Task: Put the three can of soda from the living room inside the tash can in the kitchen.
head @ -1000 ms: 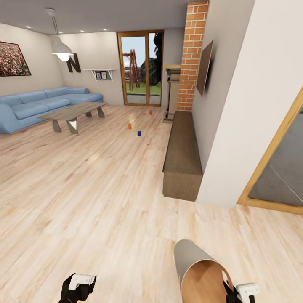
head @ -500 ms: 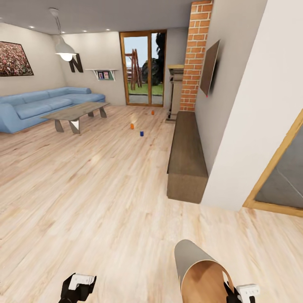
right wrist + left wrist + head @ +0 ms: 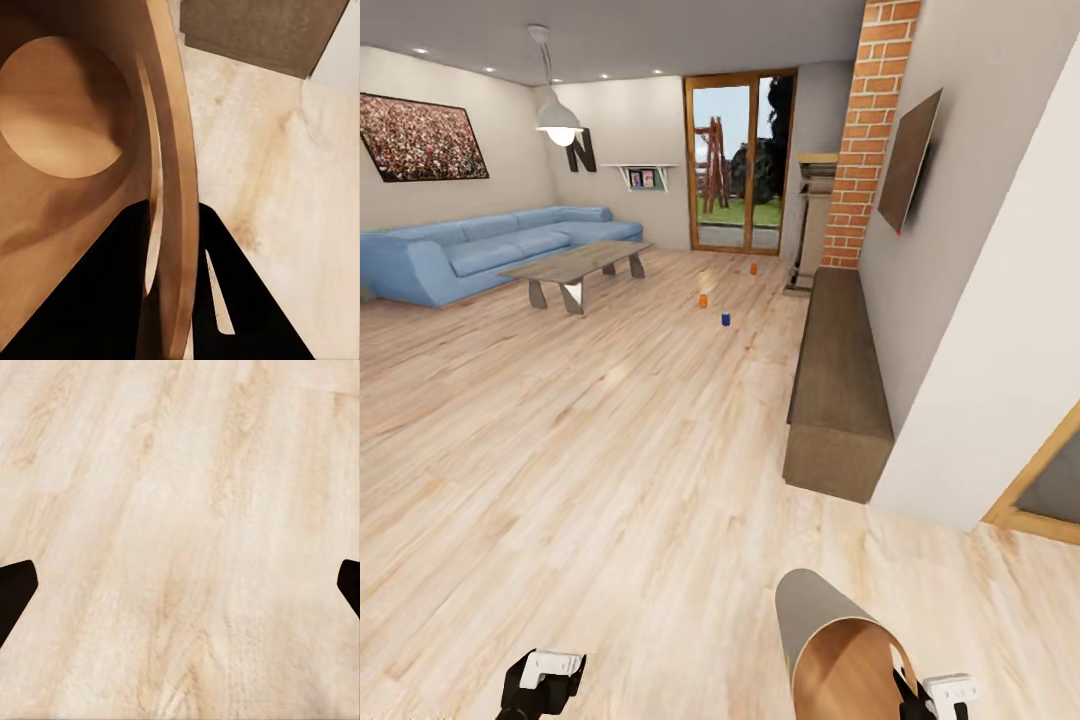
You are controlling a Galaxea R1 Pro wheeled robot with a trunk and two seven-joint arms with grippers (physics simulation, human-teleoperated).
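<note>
Between the earlier pictures and this one the whole head view slid sideways, so the camera had turned; the cans kept their places on the floor (image 3: 610,470). Far across the living room stood the orange can (image 3: 703,300), the blue can (image 3: 726,319) just beside it, and a second orange can (image 3: 754,269) nearer the glass doors (image 3: 745,165). A blue sofa (image 3: 490,245), a coffee table (image 3: 578,264) and the long low cabinet (image 3: 842,375) framed them. The right gripper (image 3: 174,300) had its jaws pinching the rim of the trash can (image 3: 830,640), tipped with its brown inside showing. The left gripper (image 3: 180,585) hung over bare floor, jaws spread wide apart.
</note>
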